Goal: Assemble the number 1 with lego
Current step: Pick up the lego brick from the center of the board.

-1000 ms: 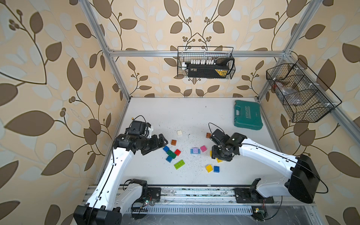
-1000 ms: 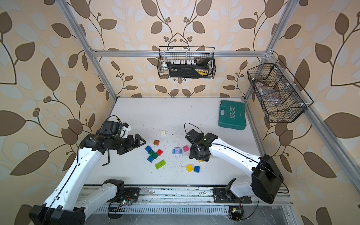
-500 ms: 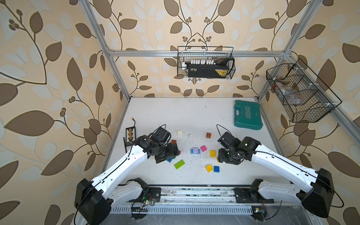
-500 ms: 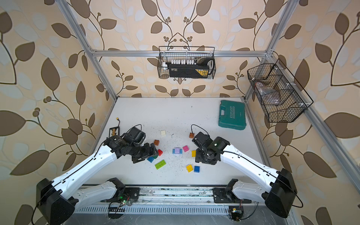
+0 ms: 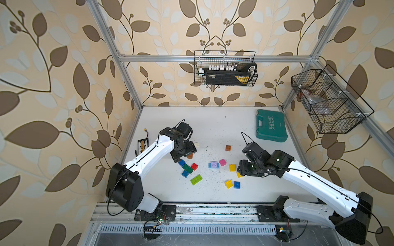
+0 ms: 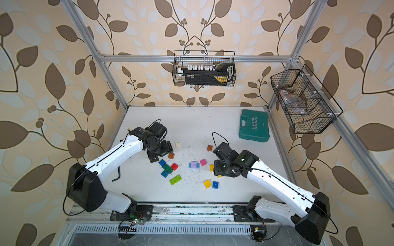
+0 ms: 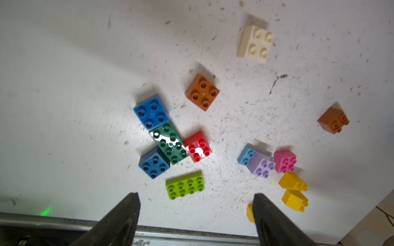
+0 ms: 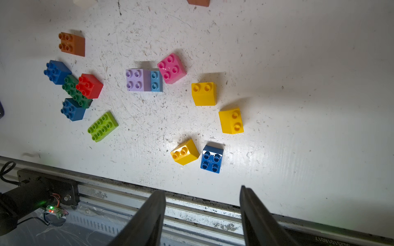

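Small studded plastic lego bricks (image 5: 196,179) of many colours are scattered over the front middle of the scuffed white surface (image 5: 213,127), enclosed by leaf-patterned walls (image 5: 53,85). A teal plastic case (image 5: 270,125) is laid far right. The left tool (image 7: 196,196) and right tool (image 8: 201,189) are held released, nothing gripped.

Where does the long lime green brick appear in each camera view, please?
In a top view: the lime brick lies alone, between the dark green brick and the front rail.
In a top view: the same place.
Left wrist: in view, near the dark green brick.
Right wrist: in view, touching no brick.
Shared landmark: the dark green brick.
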You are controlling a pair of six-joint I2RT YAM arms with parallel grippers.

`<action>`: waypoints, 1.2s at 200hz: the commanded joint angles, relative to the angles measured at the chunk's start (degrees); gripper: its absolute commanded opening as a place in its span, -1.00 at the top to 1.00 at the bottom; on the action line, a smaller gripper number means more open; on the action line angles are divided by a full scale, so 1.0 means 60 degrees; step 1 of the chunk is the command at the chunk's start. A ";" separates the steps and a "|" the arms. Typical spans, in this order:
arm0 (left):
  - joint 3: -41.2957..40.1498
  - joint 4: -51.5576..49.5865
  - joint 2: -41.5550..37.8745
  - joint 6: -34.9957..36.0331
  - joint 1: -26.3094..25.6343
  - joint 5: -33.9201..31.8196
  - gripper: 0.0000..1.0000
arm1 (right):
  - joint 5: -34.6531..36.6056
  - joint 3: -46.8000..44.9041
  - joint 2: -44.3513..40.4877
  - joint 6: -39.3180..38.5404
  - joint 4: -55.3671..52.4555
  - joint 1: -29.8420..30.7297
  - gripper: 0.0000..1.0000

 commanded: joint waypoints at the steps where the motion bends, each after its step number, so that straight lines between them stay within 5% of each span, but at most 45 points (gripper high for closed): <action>1: 0.0577 0.0122 0.0886 0.1860 0.0181 0.0433 -0.73 | 0.0126 0.0013 -0.0045 -0.0364 0.0002 -0.0051 -0.18; 93: 0.1267 0.0407 0.3283 0.3699 0.0680 0.0095 -0.72 | -0.0632 -0.0452 0.0583 -0.1043 0.0920 -0.0442 -0.17; 145: 0.1234 0.0862 0.3963 0.4295 0.0918 0.0802 -0.65 | -0.1264 -0.0419 0.1115 -0.1430 0.1419 -0.0989 -0.16; 240: 0.1494 0.1233 0.4447 0.3462 -0.0205 0.1639 -0.58 | -0.1679 -0.0256 0.1583 -0.1919 0.1549 -0.1485 -0.15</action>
